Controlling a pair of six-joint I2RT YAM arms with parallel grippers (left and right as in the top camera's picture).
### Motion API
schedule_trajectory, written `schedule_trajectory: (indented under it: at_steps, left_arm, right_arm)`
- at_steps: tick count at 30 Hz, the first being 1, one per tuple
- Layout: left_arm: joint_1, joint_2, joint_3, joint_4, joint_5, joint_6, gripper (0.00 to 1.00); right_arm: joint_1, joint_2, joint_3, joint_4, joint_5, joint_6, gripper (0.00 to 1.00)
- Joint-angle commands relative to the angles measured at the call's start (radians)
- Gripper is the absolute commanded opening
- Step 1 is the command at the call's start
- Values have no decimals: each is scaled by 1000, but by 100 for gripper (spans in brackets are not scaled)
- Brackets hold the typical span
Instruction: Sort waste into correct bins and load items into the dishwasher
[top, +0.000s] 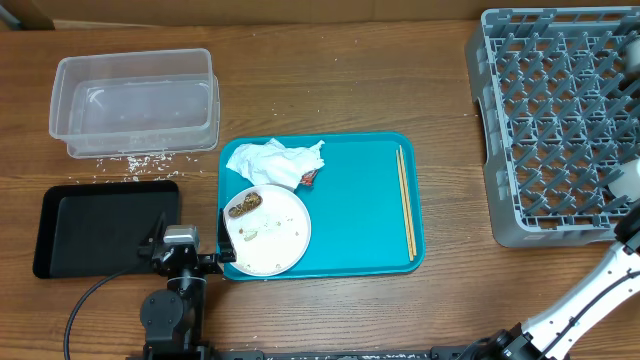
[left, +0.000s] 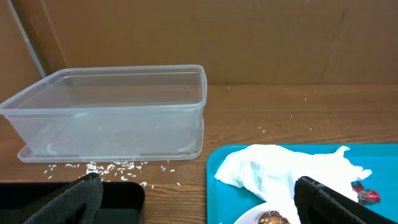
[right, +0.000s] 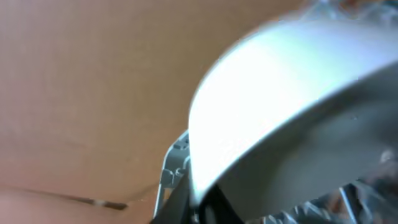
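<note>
A crumpled white napkin and a small red wrapper lie on the teal tray. The round white plate carries a brown food lump. Two chopsticks lie along the tray's right side. Loose rice is scattered before the clear tub. My left gripper stands open between the black tray and the plate. A pale bowl fills the right wrist view, with my right gripper on its rim beside the grey dish rack.
The right arm reaches up from the lower right corner toward the rack's front edge. A cardboard wall stands behind the tub. The rack takes up the table's right end.
</note>
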Motion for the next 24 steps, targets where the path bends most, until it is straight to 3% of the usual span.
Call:
schedule_trajectory:
  at_steps: [1,7,12,19,24]
  left_arm:
    - [5,-10,-4,2,8,-6,100]
    - [5,-10,-4,2,8,-6,100]
    - [5,-10,-4,2,8,-6,100]
    - [5,-10,-4,2,8,-6,100]
    - [5,-10,-4,2,8,-6,100]
  right_arm:
    - [-40,25,16,-63,80,47,18]
    - [-66,-37,38,-187,100,46,23]
    - [-68,-163,38,-295,228,45,25]
    - [-20,-246,38,-282,358,45,25]
    - [90,-236,23,-296,781,45,23]
